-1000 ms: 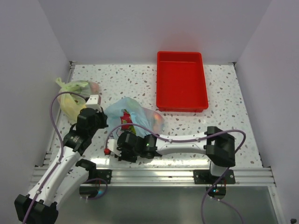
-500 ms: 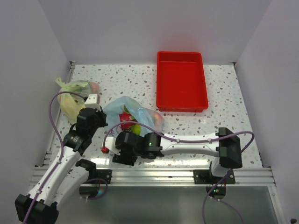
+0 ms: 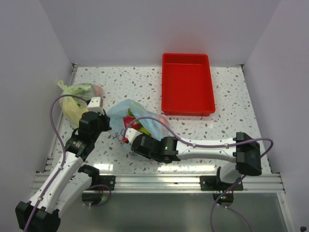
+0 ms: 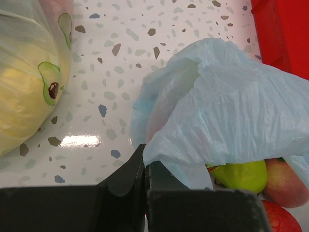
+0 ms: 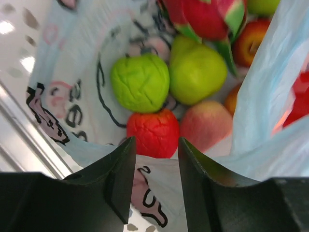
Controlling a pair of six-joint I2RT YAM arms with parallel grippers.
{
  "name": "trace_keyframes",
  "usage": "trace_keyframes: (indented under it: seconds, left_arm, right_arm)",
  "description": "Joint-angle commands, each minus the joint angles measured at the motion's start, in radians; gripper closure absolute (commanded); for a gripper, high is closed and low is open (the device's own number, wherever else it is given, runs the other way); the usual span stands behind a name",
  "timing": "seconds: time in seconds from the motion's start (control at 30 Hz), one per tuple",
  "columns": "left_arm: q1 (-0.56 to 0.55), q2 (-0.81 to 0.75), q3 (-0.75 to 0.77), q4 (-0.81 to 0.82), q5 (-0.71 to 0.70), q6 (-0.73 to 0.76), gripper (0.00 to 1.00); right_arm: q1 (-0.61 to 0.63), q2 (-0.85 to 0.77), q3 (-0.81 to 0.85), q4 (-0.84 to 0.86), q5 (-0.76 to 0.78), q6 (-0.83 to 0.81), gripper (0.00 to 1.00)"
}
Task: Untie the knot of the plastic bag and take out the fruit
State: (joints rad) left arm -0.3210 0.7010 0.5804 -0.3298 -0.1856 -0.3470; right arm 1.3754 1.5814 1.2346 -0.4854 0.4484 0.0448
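Mouth open: left gripper (image 4: 145, 166) clamped on bag (image 4: 227, 106) rim. The right gripper (image 5: 155, 159) has its jaws apart at the red fruit (image 5: 152, 131). Centre, go deeper, close without catching film.

right gripper (image 3: 126, 138) | moved to plastic bag (image 3: 136, 110) mouth; jaws parted

A red tray (image 3: 187, 84) sits at the far edge of the speckled white surface (image 3: 130, 79), right of the middle, its long sides running front to back. A yellow-green translucent bag (image 3: 75, 99) lies against the left edge with a yellow fruit (image 4: 19, 96) inside; the reddish patch on its right may be another fruit. A metal rail (image 3: 183, 181) lines the near edge.
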Motion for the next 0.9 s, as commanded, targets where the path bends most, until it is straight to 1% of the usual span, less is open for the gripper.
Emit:
trace_keyframes:
  seconds: [0.0,0.07,0.1,0.13,0.2,0.23,0.27,0.37,0.5,0.63,0.77,0.8,0.87]
  left_arm:
    - [0.008,-0.005,0.010,0.051,0.017,0.020,1.00]
    - [0.008,0.000,0.010,0.052,0.024,0.022,1.00]
    - [0.007,0.003,0.009,0.054,0.031,0.023,1.00]
    - [0.008,0.006,0.009,0.055,0.035,0.026,1.00]
    - [0.008,0.018,0.010,0.060,0.049,0.029,1.00]
    - [0.008,0.025,0.010,0.058,0.052,0.031,1.00]
    - [0.007,0.032,0.012,0.058,0.055,0.031,1.00]
    - [0.008,0.032,0.012,0.051,0.070,0.031,1.00]
    - [0.007,0.008,0.009,0.022,0.107,0.029,1.00]
    - [0.005,-0.021,0.006,-0.021,0.127,0.025,1.00]
    - [0.007,-0.063,-0.008,-0.029,0.149,0.016,1.00]
    - [0.007,-0.066,-0.010,-0.026,0.149,0.016,1.00]
    - [0.007,-0.061,-0.010,-0.022,0.143,0.017,1.00]
  right_arm:
    - [-0.009,-0.029,-0.105,-0.028,0.078,0.123,0.55]
    - [-0.009,-0.072,-0.190,-0.025,0.066,0.167,0.51]
    - [-0.009,-0.086,-0.216,-0.024,0.062,0.202,0.46]
    - [-0.009,-0.101,-0.260,-0.025,0.052,0.217,0.29]
    - [-0.009,-0.119,-0.290,-0.033,0.036,0.248,0.15]
    - [-0.009,-0.118,-0.308,-0.044,0.029,0.256,0.06]
    - [-0.009,-0.115,-0.316,-0.047,0.021,0.260,0.03]
    - [-0.009,-0.103,-0.323,-0.050,0.013,0.279,0.01]
    - [-0.004,-0.158,-0.282,-0.048,-0.028,0.257,0.01]
    - [-0.004,-0.233,-0.169,-0.064,-0.048,0.228,0.02]
    - [-0.004,-0.227,-0.084,-0.042,-0.045,0.192,0.07]
    - [-0.003,-0.218,-0.074,-0.027,-0.045,0.176,0.12]
    - [-0.004,-0.175,-0.052,0.017,-0.040,0.161,0.17]
